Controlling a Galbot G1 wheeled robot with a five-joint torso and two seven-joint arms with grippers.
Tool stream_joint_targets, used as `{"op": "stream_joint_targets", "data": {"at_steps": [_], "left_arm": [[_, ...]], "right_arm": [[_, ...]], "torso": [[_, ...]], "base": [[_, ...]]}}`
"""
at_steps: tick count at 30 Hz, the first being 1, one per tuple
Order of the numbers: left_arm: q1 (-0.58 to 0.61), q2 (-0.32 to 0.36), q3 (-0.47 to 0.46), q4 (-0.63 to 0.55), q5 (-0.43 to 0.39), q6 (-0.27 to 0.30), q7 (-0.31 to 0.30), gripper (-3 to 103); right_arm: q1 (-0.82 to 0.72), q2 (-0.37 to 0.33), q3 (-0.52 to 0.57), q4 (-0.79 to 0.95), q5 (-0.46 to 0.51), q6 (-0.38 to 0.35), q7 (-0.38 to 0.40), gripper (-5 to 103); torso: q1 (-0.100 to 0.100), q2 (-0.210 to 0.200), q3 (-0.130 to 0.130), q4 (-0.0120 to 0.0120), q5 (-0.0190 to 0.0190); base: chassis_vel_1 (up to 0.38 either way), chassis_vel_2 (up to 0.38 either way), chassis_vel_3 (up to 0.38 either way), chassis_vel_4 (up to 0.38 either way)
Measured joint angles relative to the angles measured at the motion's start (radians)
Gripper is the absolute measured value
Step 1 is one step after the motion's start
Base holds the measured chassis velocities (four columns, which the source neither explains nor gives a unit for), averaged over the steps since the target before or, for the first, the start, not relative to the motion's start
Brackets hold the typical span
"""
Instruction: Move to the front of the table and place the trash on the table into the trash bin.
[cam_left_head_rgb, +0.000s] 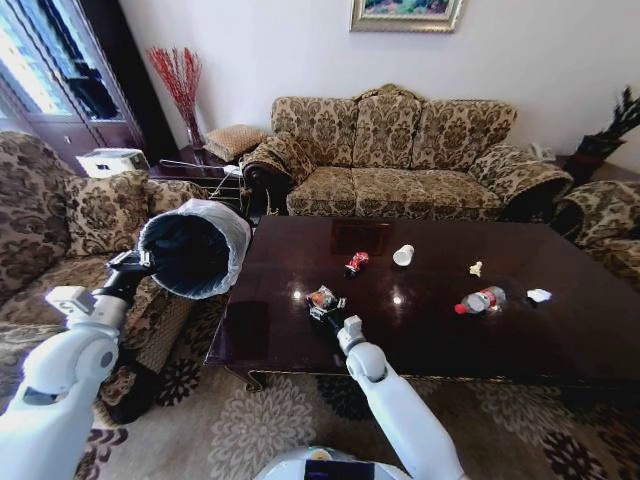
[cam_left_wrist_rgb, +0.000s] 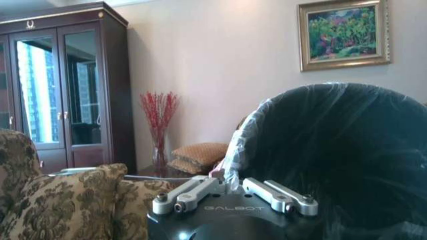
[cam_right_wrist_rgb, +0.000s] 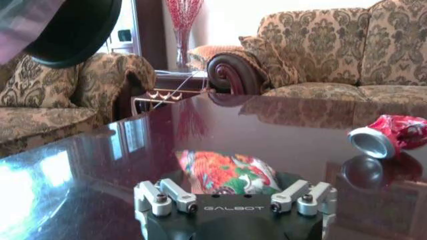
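Left gripper (cam_left_head_rgb: 135, 262) pinching rim of round black bag-lined trash bin (cam_left_head_rgb: 192, 250), tilted toward dark glossy wooden table (cam_left_head_rgb: 560, 340) for drop-in; right gripper (cam_left_head_rgb: 330, 316) spread around colourful snack packet (cam_right_wrist_rgb: 227, 172).

Right claw (cam_right_wrist_rgb: 230, 192) fingertips perhaps hidden

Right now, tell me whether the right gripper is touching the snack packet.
Cannot tell. In the right wrist view the snack packet lies on the table between the right gripper's spread fingers, but no contact or gap shows plainly.
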Motion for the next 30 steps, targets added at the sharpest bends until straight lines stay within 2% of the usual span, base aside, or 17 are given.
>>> {"op": "stream_joint_targets", "data": {"at_steps": [1, 4, 6, 10, 13, 14, 16, 19, 22, 27, 30], "left_arm": [[0.0, 0.0, 0.0, 0.0, 0.0, 0.0, 0.0, 2], [0.0, 0.0, 0.0, 0.0, 0.0, 0.0, 0.0, 2], [0.0, 0.0, 0.0, 0.0, 0.0, 0.0, 0.0, 2], [0.0, 0.0, 0.0, 0.0, 0.0, 0.0, 0.0, 2], [0.0, 0.0, 0.0, 0.0, 0.0, 0.0, 0.0, 2], [0.0, 0.0, 0.0, 0.0, 0.0, 0.0, 0.0, 2], [0.0, 0.0, 0.0, 0.0, 0.0, 0.0, 0.0, 2], [0.0, 0.0, 0.0, 0.0, 0.0, 0.0, 0.0, 2], [0.0, 0.0, 0.0, 0.0, 0.0, 0.0, 0.0, 2], [0.0, 0.0, 0.0, 0.0, 0.0, 0.0, 0.0, 2], [0.0, 0.0, 0.0, 0.0, 0.0, 0.0, 0.0, 2]], "right_arm": [[-0.001, 0.0, -0.001, 0.0, 0.0, 0.0, 0.001, 85], [-0.005, -0.005, -0.001, 0.004, 0.003, 0.001, 0.004, 68], [-0.006, -0.007, -0.001, 0.006, 0.005, 0.001, 0.004, 68], [-0.011, -0.015, -0.003, 0.025, 0.01, -0.003, 0.012, 47], [-0.012, -0.018, -0.005, 0.03, 0.01, -0.003, 0.015, 41], [-0.013, -0.021, -0.005, 0.035, 0.011, -0.002, 0.019, 30], [-0.014, -0.023, -0.005, 0.037, 0.012, -0.002, 0.021, 30], [-0.017, -0.031, -0.001, 0.051, 0.018, -0.002, 0.028, 18], [-0.023, -0.037, 0.009, 0.074, 0.027, 0.007, 0.036, 14], [-0.051, -0.084, 0.059, 0.212, 0.075, 0.083, 0.02, 3], [-0.061, -0.131, 0.093, 0.316, 0.116, 0.118, -0.019, 3]], "torso": [[0.0, 0.0, 0.0, 0.0, -0.0001], [0.0, 0.0, 0.0, 0.0, -0.0001], [0.0, 0.0, 0.0, -0.0001, -0.0001], [0.0, 0.0, 0.0, 0.0, 0.0], [0.0, 0.0, 0.0, 0.0, 0.0], [0.0, 0.0, 0.0, 0.0, 0.0], [0.0, 0.0, 0.0, 0.0, 0.0], [0.0, 0.0, 0.0, 0.0001, 0.0], [0.0, 0.0, 0.0, 0.0001, 0.0001], [0.0, 0.0, 0.0, 0.0001, 0.0002], [0.0, 0.0, 0.0, 0.0, 0.0002]], "base": [[0.0, 0.0, 0.0, 0.0], [0.0, 0.0, 0.0, 0.0], [0.0, 0.0, 0.0, 0.0], [0.0, 0.0, 0.0, 0.0], [0.0, 0.0, 0.0, 0.0], [0.0, 0.0, 0.0, 0.0], [0.0, 0.0, 0.0, 0.0], [0.0, 0.0, 0.0, 0.0], [0.0, 0.0, 0.0, 0.0], [0.0, 0.0, 0.0, 0.0], [0.0, 0.0, 0.0, 0.0]]}}
